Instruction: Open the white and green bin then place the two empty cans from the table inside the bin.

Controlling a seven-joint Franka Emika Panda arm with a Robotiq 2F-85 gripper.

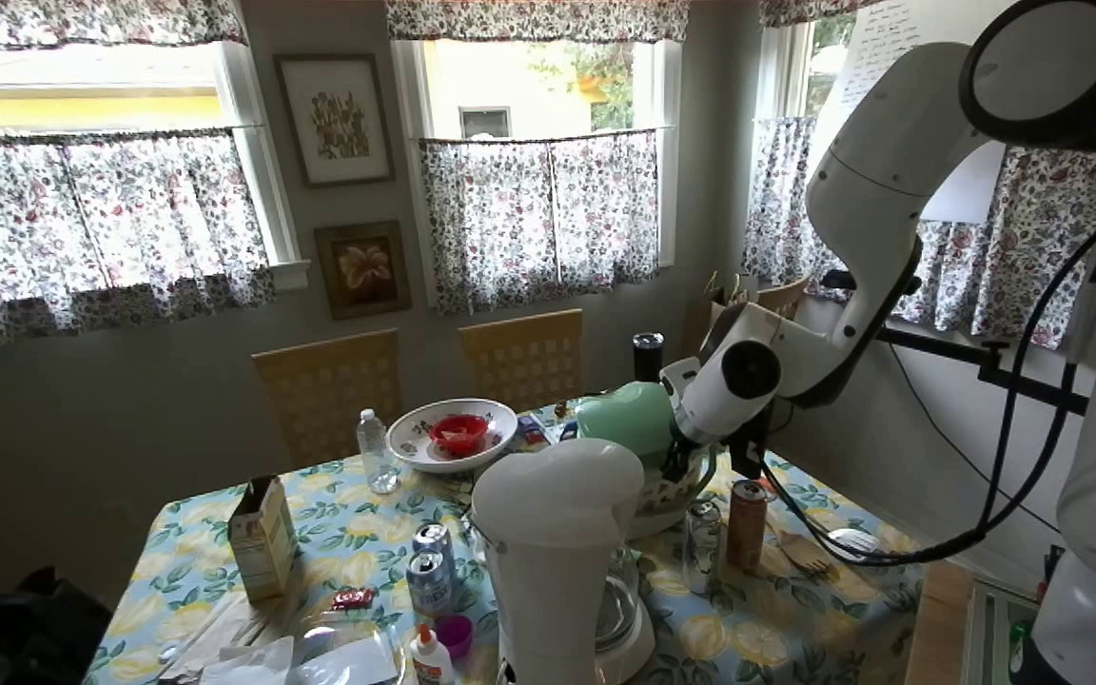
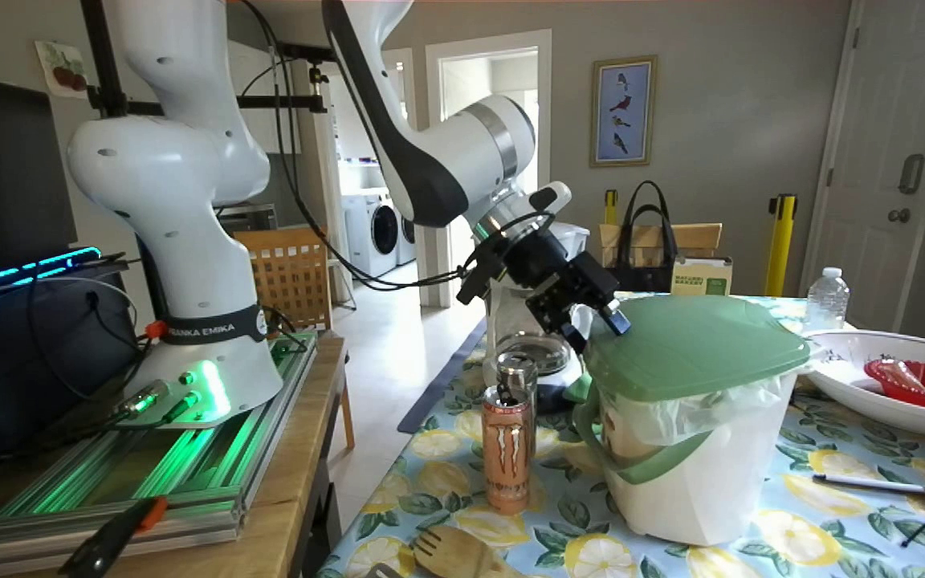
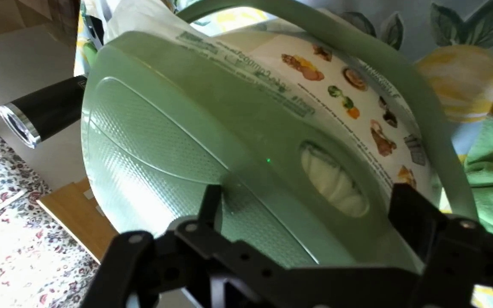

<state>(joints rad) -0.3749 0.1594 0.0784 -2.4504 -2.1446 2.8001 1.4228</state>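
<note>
The white and green bin [image 2: 695, 482] stands on the floral-covered table [image 2: 446, 474]. Its green lid [image 2: 695, 341] lies over the top, with a pale liner sticking out under the rim. The bin shows in an exterior view [image 1: 629, 414], partly hidden by a white coffee maker. A tan-orange can [image 2: 507, 453] stands upright beside the bin; a silver can [image 1: 702, 547] stands next to it. My gripper [image 2: 595, 331] is at the lid's near edge. In the wrist view my gripper [image 3: 308, 194] is open, one finger over the lid top, the other by the front side.
The coffee maker [image 1: 548, 542] stands close to the bin. Two blue-silver cans [image 1: 431, 580] stand beyond it. A white bowl [image 1: 415, 457] holds a red bowl [image 1: 459, 434]. A bottle [image 1: 377, 452], carton [image 1: 261, 542], black tumbler [image 3: 45, 109] and wooden fork [image 2: 458, 552] are around.
</note>
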